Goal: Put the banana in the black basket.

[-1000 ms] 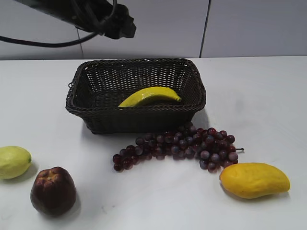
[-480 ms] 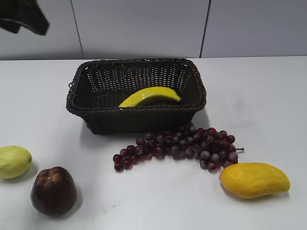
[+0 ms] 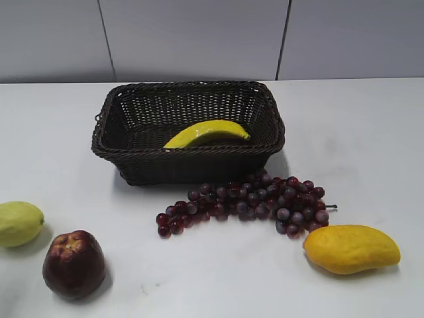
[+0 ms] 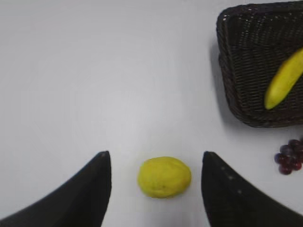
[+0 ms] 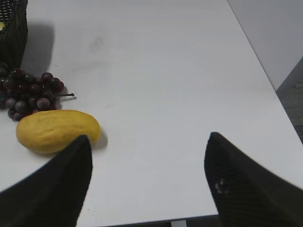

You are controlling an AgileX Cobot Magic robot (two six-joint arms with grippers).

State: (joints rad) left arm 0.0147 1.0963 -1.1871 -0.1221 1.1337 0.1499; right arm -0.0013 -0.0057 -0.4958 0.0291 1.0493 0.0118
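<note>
The yellow-green banana (image 3: 207, 133) lies inside the black basket (image 3: 192, 162) at the back middle of the table. Both also show at the upper right of the left wrist view, the banana (image 4: 284, 78) lying in the basket (image 4: 241, 71). A corner of the basket (image 5: 12, 28) shows at the top left of the right wrist view. My left gripper (image 4: 155, 163) is open and empty, high above the table over a pale green fruit. My right gripper (image 5: 149, 146) is open and empty above the table's front right part. Neither arm shows in the exterior view.
A bunch of dark red grapes (image 3: 252, 202) lies in front of the basket. A yellow-orange mango (image 3: 351, 248) lies at the front right. A pale green fruit (image 3: 18, 223) and a dark red fruit (image 3: 73, 264) lie at the front left. The table's right edge (image 5: 265, 61) is near.
The left arm, above the basket's back left a second ago, has drawn away to the left and out of the exterior view. The banana and basket have not moved.
</note>
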